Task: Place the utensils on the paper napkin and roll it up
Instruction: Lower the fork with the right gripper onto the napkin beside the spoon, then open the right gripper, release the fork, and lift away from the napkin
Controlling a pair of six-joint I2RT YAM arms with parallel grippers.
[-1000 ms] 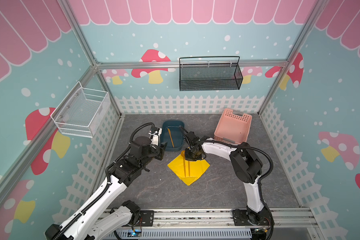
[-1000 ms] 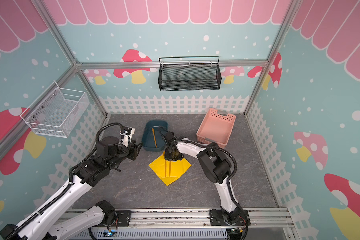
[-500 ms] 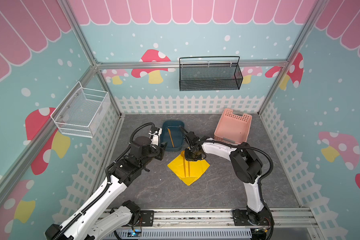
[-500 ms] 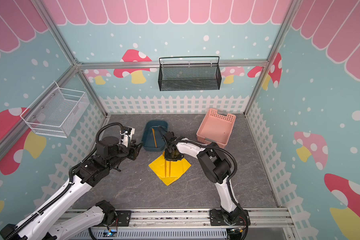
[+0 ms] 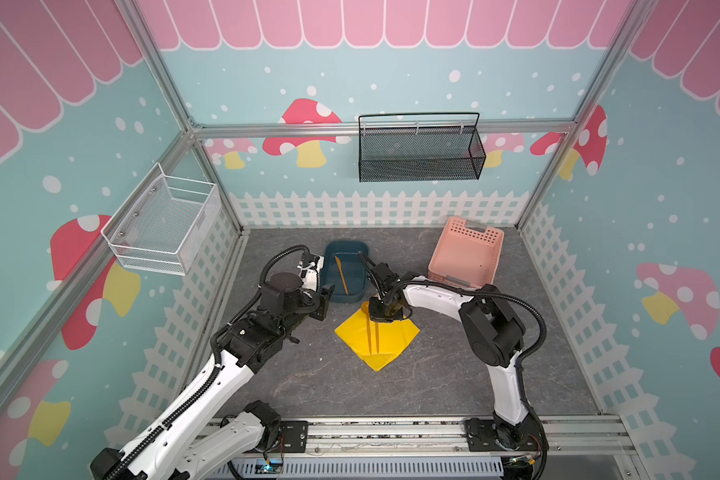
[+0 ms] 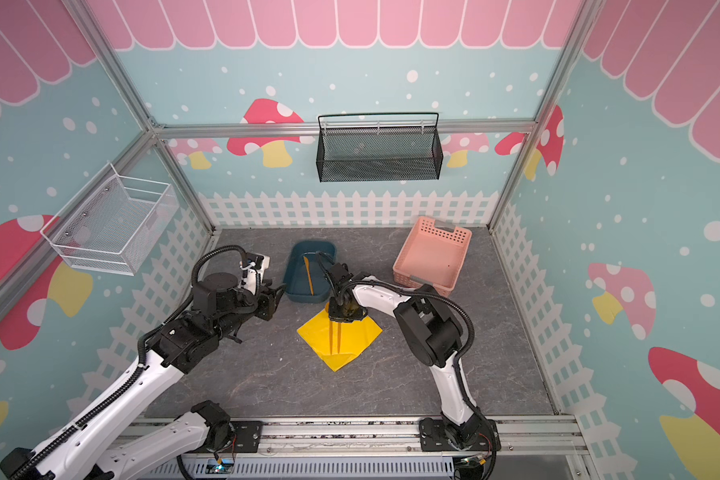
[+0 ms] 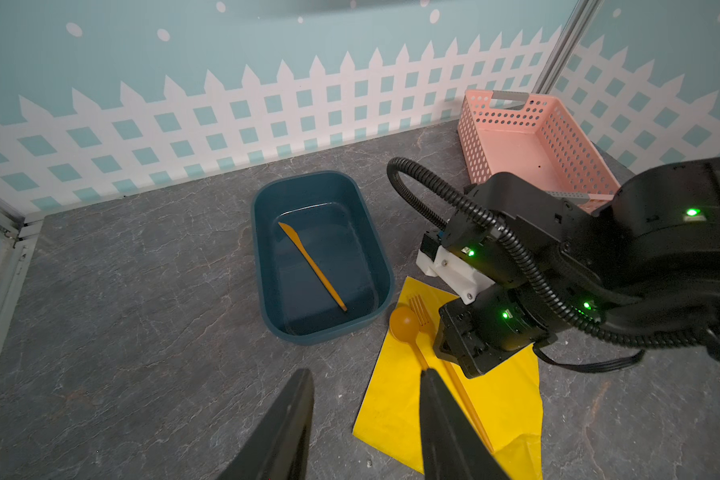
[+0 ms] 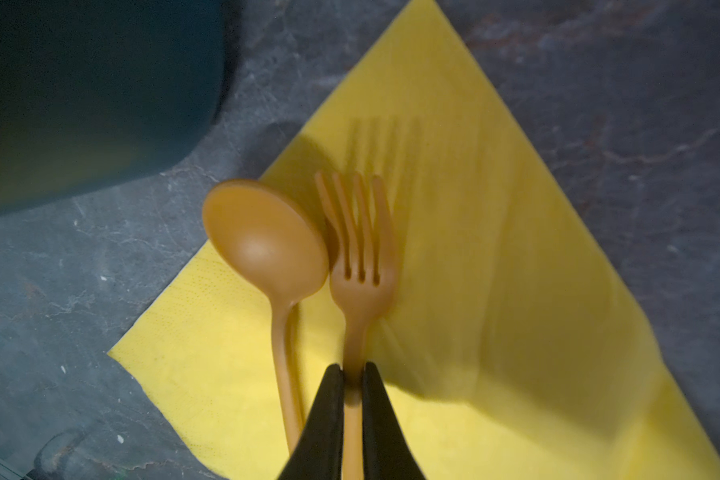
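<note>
The yellow paper napkin [image 5: 395, 337] lies flat, bearing the orange spoon [image 8: 265, 241] and fork [image 8: 360, 266] side by side, heads touching, the fork's handle pinched by the right gripper [image 8: 353, 368] — the knife [image 7: 310, 266] lies slantwise in the dark blue tub [image 7: 269, 286].

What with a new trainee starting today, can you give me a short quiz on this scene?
1. True or false: the knife lies on the napkin.
2. The right gripper is shut on: A the knife, B the fork, C nothing?
3. Fill in: the left gripper is ___.
Key: 1 false, it lies in the tub; 2 B; 3 open.
</note>
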